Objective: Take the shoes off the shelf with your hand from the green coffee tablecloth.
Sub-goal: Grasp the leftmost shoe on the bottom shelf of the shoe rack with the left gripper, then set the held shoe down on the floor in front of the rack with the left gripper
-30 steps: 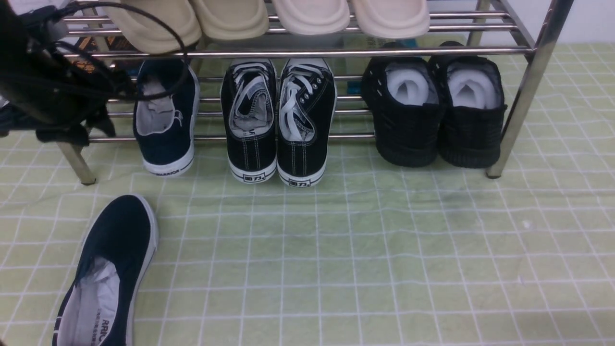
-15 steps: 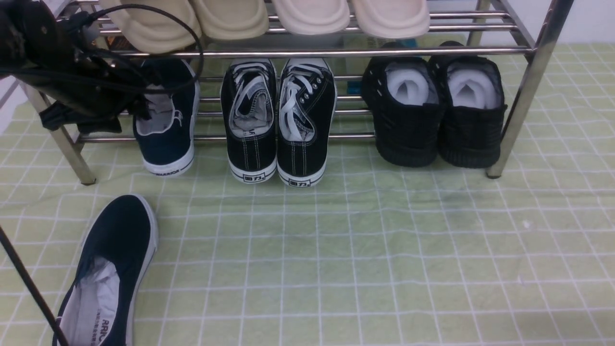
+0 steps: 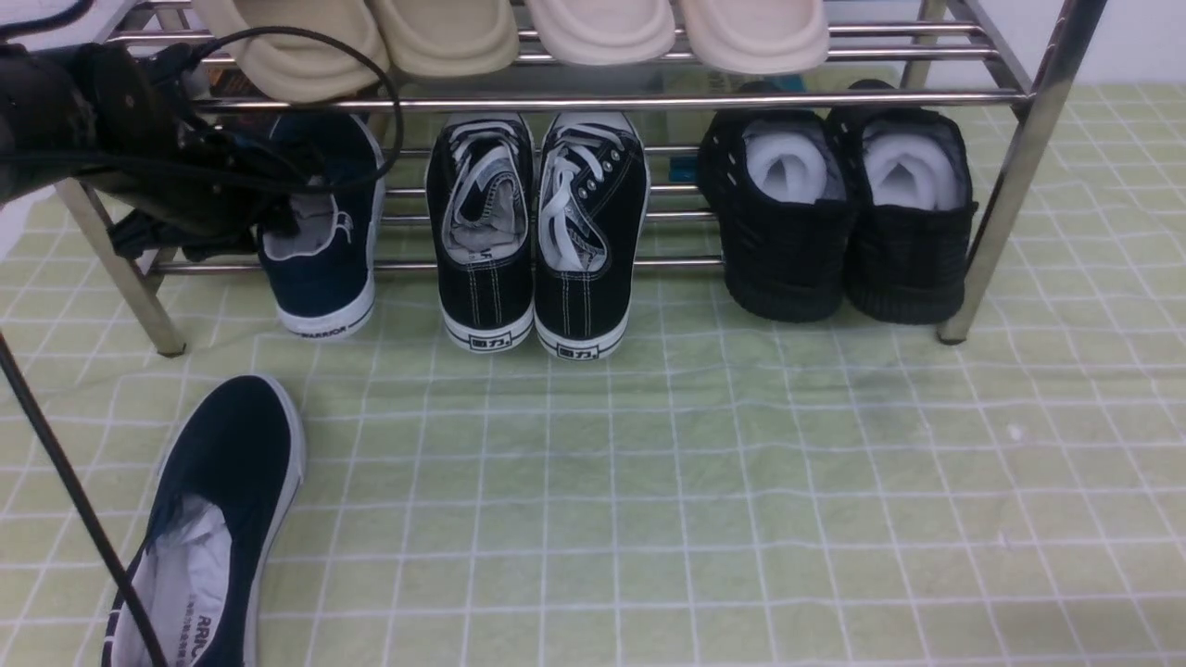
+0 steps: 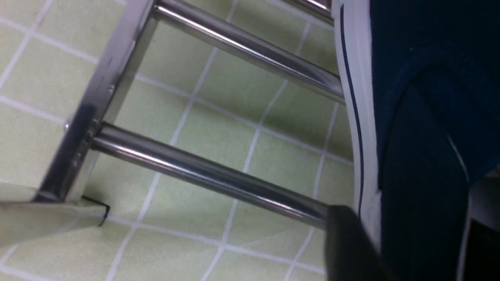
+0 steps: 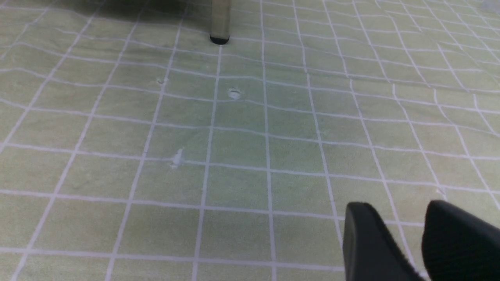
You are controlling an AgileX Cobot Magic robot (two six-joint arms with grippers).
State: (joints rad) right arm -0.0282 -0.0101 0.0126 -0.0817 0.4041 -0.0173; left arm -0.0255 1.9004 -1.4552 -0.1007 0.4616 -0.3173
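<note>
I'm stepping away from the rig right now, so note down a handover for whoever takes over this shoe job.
Left pincer: at the second navy shoe on the lower tier of the shelf, one finger beside its white sole; grip unclear.
Right pincer: jaws slightly apart, empty, over the green tablecloth.
Done: first navy shoe lies on the cloth, front left.
Left to do: bring the second navy shoe off the shelf onto the cloth.

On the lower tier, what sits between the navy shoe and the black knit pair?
Black lace-up sneakers stand between the navy shoe and the knit pair, seen in the front view.
</note>
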